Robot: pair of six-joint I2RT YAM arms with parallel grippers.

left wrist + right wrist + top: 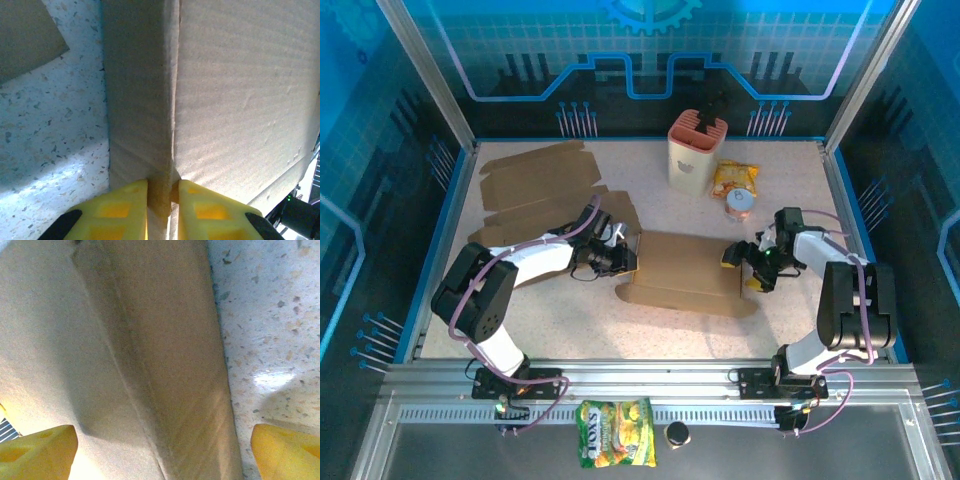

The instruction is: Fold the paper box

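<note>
We see the left tool (pixel 162 197) clenched on the paper box (pixel 685 268) edge; the right tool (pixel 162 452) stands released, straddling its opposite edge.

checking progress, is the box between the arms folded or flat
Partly folded: the box sits on the table with its sides raised, left tool pinching one edge.
</note>
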